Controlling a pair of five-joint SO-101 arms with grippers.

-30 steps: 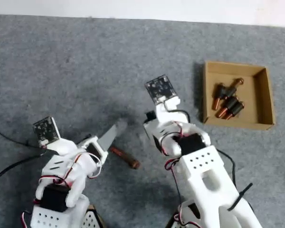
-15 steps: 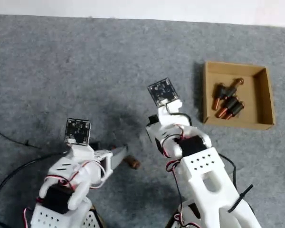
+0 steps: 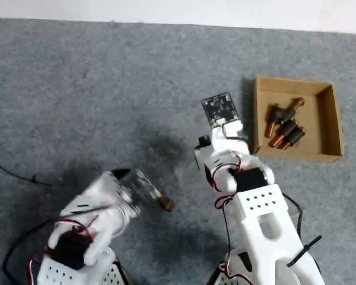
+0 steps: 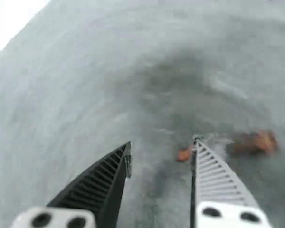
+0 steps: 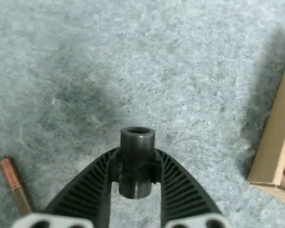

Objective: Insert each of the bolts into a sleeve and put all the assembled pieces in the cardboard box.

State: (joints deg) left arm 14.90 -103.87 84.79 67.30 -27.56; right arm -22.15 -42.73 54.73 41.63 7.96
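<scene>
One bolt (image 3: 163,203) lies loose on the grey mat (image 3: 77,89), in front of the left arm, its head end away from the arm. It lies where it lay a second ago. The left gripper (image 4: 161,145) is at the bolt's shaft with its fingers part open. In the left wrist view the white finger (image 4: 213,175) has its tip just beside the bolt and covers part of the shaft; whether they touch cannot be told. The black finger (image 4: 109,175) stands apart from the bolt on the other side.

A second ago this gripper pointed past the bolt toward the middle of the mat, with the wrist's camera board facing up. Half a second ago it had swung round over the shaft. Now the wrist has rolled, the board has turned out of sight, and the arm's shadow has spread over the mat beside it.

The right gripper (image 5: 137,156) pinches a black sleeve (image 5: 137,142) between its two black fingers, open end pointing away from the wrist, above the mat. In the high view the right arm has shifted toward the box (image 3: 293,155) over the last second.

The box sits on the mat beyond the right arm and holds four assembled pieces (image 3: 283,126), lying side by side as before.
</scene>
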